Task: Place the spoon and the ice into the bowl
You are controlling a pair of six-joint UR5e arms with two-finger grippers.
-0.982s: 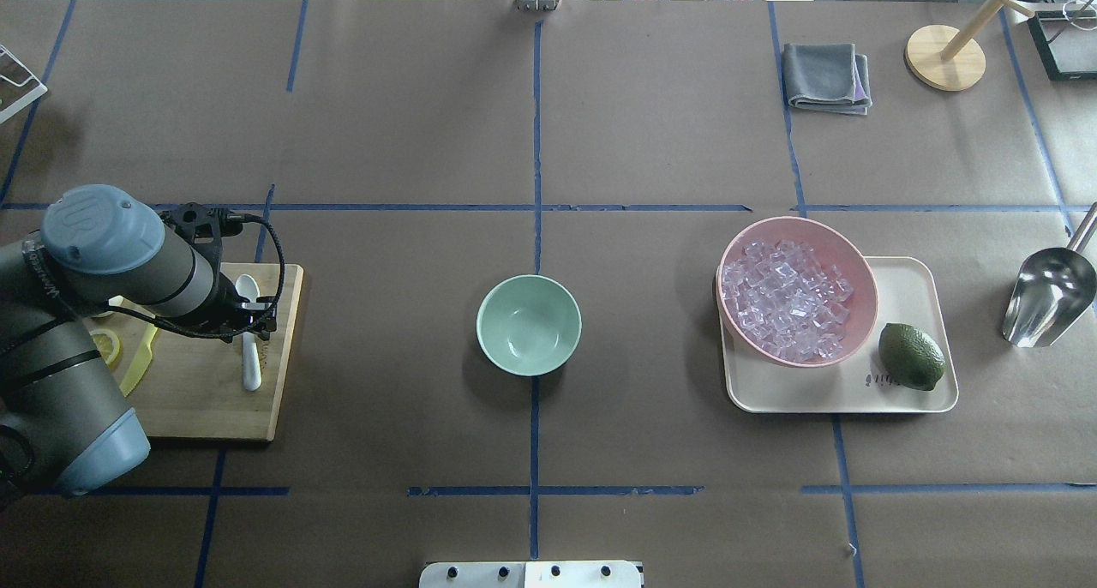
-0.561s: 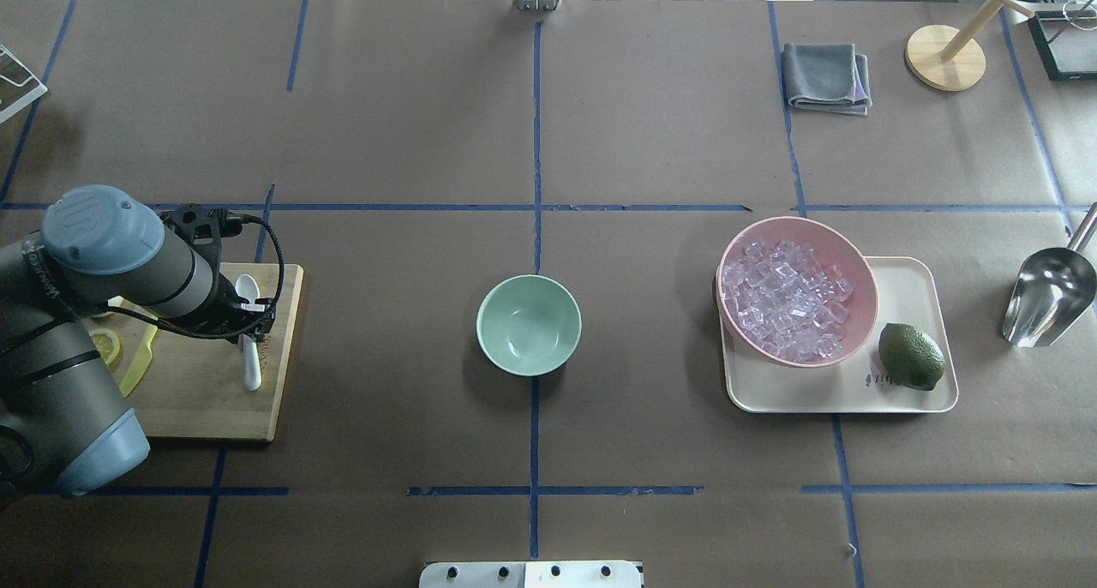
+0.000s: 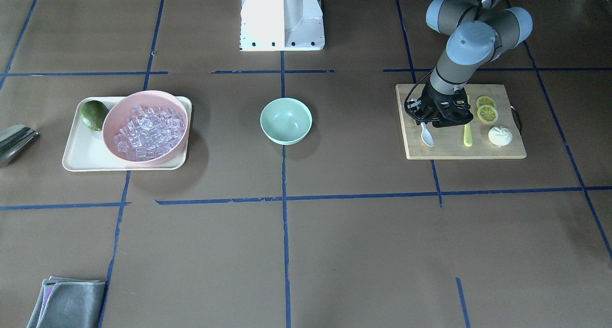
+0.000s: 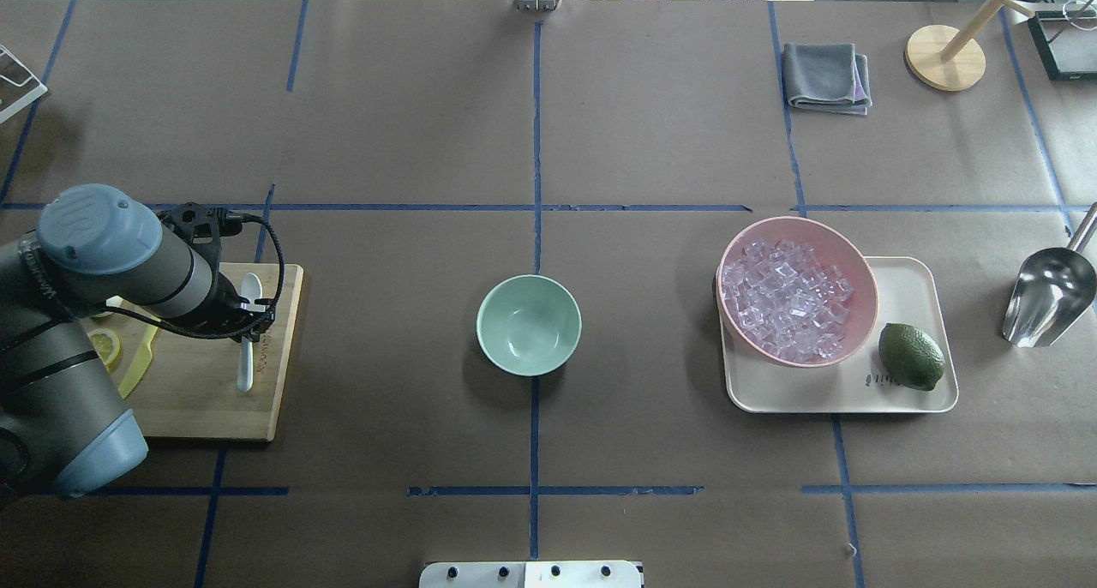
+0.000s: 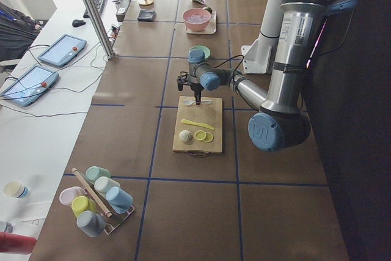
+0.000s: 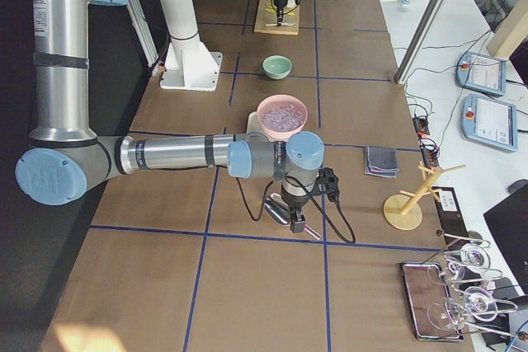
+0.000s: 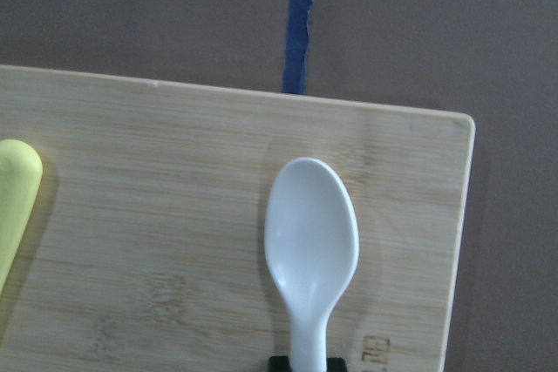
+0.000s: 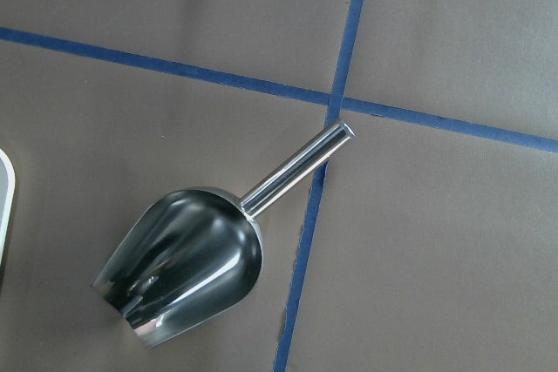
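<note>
While my left gripper (image 4: 249, 321) is pinching the slim handle of the smooth white plastic spoon (image 7: 311, 237) on the grainy wooden board (image 4: 197, 399), that spoon is lying straighter than a second ago. Glassy ice (image 4: 784, 301) is filling the pink bowl (image 4: 866, 271), well apart from the round mint-green bowl (image 4: 529, 325). I cannot tell how my right gripper (image 6: 297, 224) is standing.

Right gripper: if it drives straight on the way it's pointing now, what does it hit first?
Pointing down, the right gripper would most likely meet the metal scoop first, probably near its handle. How far above the scoop it sits is unclear.
</note>
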